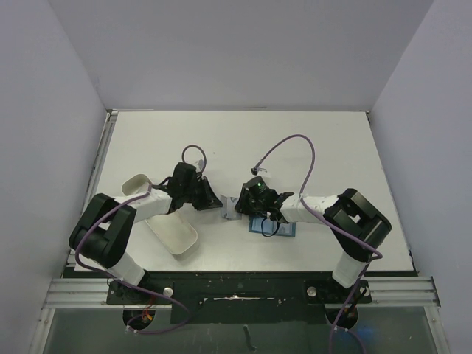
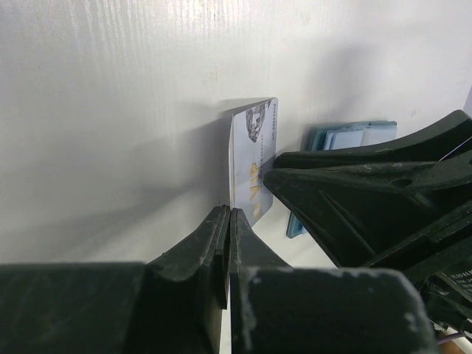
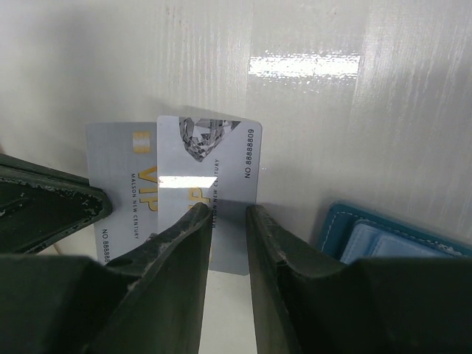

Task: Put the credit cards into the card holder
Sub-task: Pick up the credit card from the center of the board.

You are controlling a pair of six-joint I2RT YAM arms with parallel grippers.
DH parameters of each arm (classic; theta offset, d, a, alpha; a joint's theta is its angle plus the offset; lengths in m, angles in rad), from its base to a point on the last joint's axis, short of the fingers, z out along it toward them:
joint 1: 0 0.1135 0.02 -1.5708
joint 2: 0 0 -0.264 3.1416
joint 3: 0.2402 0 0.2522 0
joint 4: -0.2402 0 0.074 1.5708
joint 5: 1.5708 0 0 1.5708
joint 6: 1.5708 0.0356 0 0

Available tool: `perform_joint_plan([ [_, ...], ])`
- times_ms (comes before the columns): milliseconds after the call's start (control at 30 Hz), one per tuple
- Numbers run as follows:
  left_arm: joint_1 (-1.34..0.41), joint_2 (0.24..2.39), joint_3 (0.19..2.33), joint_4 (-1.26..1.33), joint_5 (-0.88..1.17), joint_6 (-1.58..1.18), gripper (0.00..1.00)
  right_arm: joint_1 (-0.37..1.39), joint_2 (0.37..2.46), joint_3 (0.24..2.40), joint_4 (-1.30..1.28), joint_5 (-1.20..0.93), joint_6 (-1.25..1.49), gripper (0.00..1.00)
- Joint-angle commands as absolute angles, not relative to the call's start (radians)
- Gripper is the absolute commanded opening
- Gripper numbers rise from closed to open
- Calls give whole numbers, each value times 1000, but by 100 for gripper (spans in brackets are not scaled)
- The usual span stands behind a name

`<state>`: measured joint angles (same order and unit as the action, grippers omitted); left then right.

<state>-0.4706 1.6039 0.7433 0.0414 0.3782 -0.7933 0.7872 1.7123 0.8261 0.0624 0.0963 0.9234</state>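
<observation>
The credit cards (image 3: 209, 156), two overlapping on the bench (image 3: 332, 133), sit just ahead of the right gripper (image 3: 228, 212), whose fingers stand slightly spread over the upper one. The left gripper (image 2: 230, 218) is pressed together, with its tips at a card's edge. The card holder (image 3: 383, 240) lies just right of the right gripper.

Table (image 1: 310, 140): white, ribbed surface, mid-frame.
Walls (image 1: 243, 51): pale grey, left, top and right.
Rail (image 1: 81, 295): metal, along bottom edge.
Glare (image 3: 304, 65): bright streak on table.
</observation>
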Motion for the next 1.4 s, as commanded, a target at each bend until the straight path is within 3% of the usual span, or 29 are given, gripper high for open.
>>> perform_joint_plan([
  [0,-476,1611,770,92,402,-776,0,795,1769,787,-14,97,885,28],
  [367,-489,1588,710,209,518,-806,0,796,1742,749,44,64,834,29],
  [767,-503,1609,706,264,543,-824,0,767,1679,653,208,-35,783,43],
  [1133,-520,1635,758,190,513,-783,0,746,1694,662,213,-46,774,32],
  [1367,-535,1661,792,164,503,-775,8,762,1709,660,221,-36,796,31],
])
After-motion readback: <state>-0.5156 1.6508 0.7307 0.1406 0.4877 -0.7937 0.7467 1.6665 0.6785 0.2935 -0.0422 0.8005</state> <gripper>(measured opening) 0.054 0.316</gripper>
